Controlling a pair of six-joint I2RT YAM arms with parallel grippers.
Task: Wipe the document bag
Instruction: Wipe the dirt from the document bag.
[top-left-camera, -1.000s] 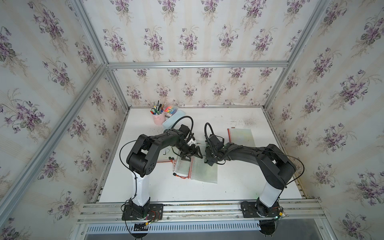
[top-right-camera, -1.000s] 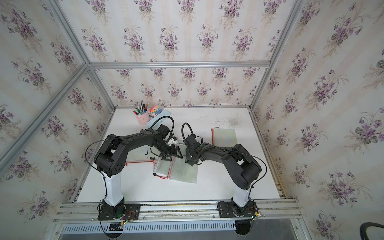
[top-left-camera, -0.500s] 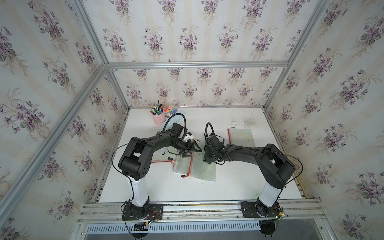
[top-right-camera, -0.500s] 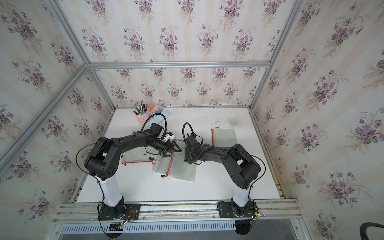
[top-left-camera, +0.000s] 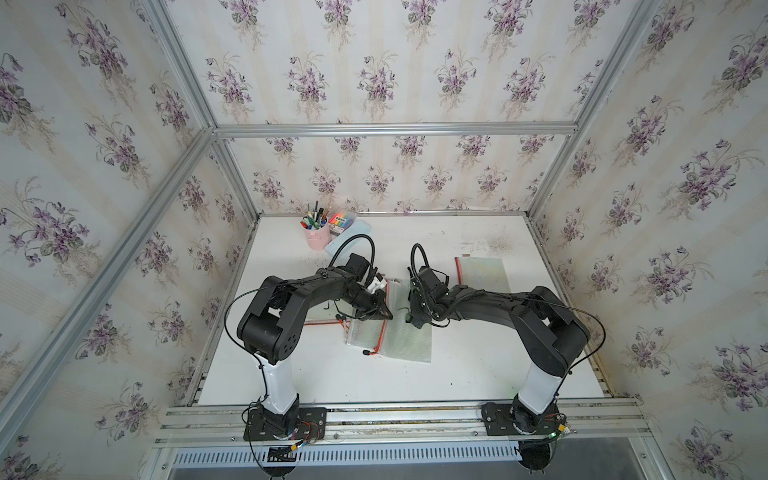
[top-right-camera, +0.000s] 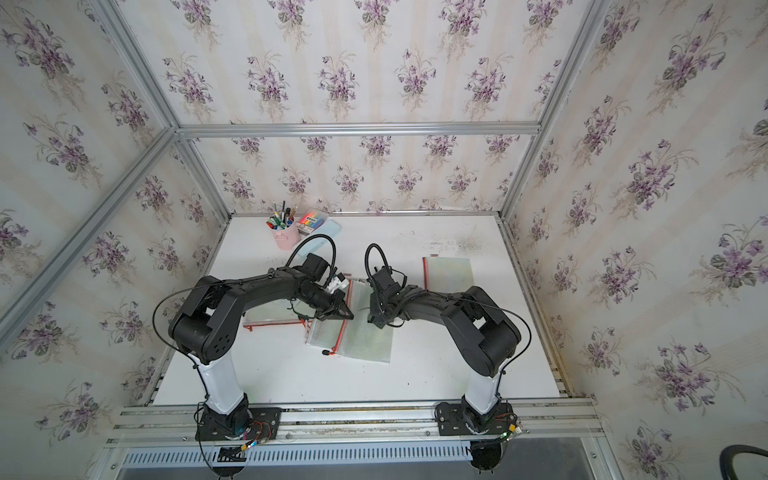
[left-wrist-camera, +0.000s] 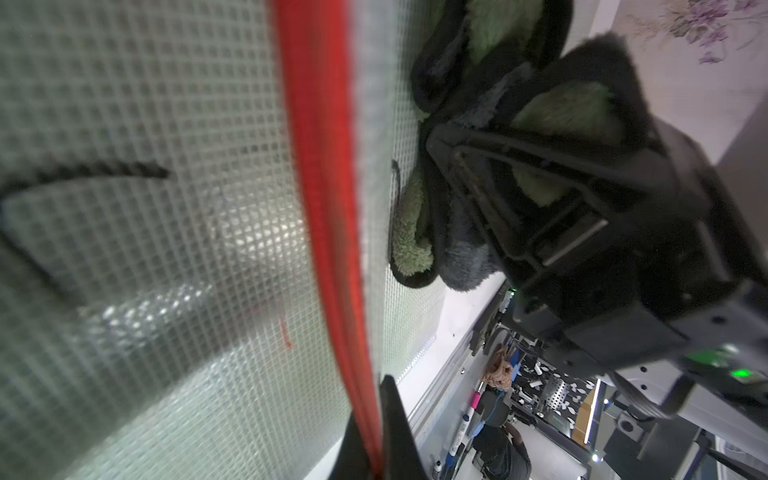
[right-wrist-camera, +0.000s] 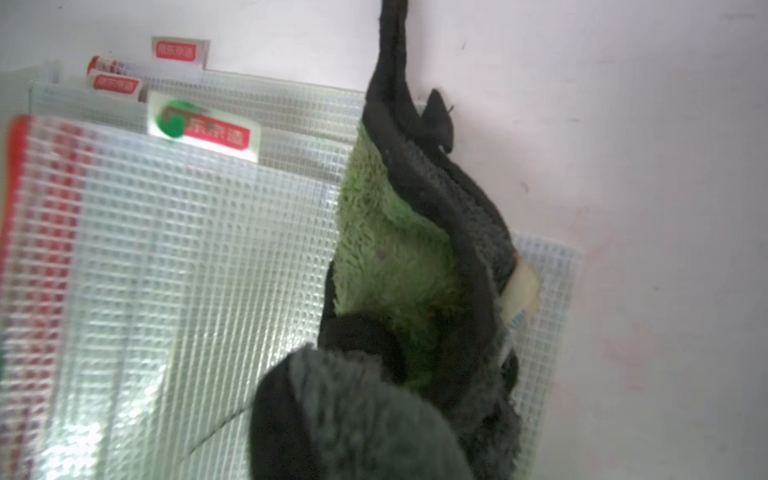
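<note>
1. The document bag lies flat at the centre of the white table. Its red zip edge faces 9 o'clock.
2. We judge the bag light, thin and floppy. It is clear mesh plastic, likely slick enough to skate on the table when rubbed, so it needs pinning.
3. The left pincer is clenched on the zip edge, about midway along it. The left wrist view shows the red strip passing between its fingertips. That stiffer seam seems the soundest place to hold.
4. The right pincer grasps a bunched green and black cloth. The cloth rests on the bag's 3 o'clock side.
5. Another mesh bag lies near at 9 o'clock, partly under the left arm. A third bag sits apart at 2 o'clock. A pink pen cup stands well apart at 11 o'clock.
6. Bare table opens from 4 to 7 o'clock. We judge that strokes running away from the held zip edge would keep the sheet taut.
</note>
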